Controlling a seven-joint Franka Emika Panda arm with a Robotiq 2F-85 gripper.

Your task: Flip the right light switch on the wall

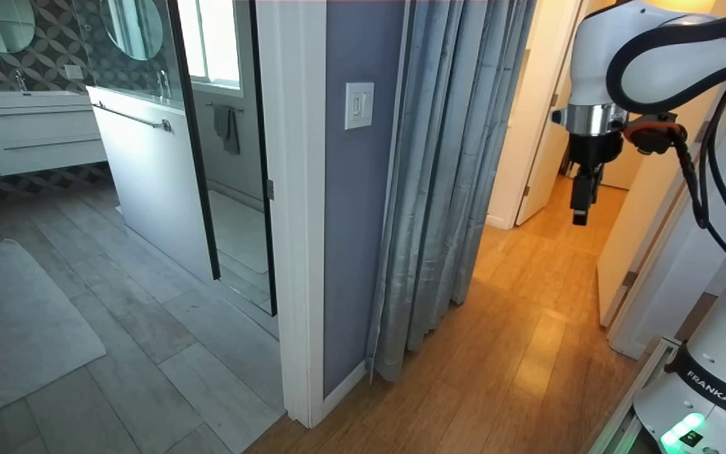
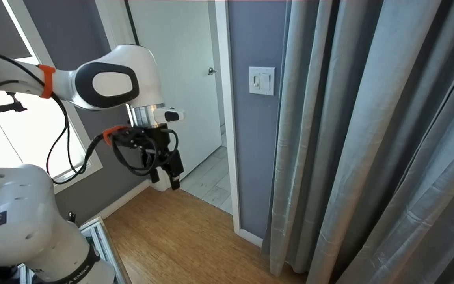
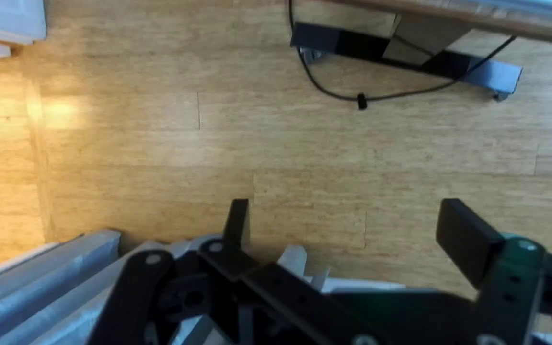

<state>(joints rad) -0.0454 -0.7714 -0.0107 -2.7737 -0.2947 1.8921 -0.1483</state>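
The white switch plate is on the blue-grey wall; both exterior views show it. In an exterior view the plate has a left switch with a small slider or toggle and a plain flat right light switch, beside the same wall's curtain edge. The right light switch is small in an exterior view. My gripper points down, apart from the wall and lower than the plate. In the wrist view my gripper is open with nothing between its fingers. The plate is outside the wrist view.
A grey pleated curtain hangs just right of the plate; it also shows in the wrist view. White door trim edges the wall's left side. A black cable and a caster foot are on the wooden floor.
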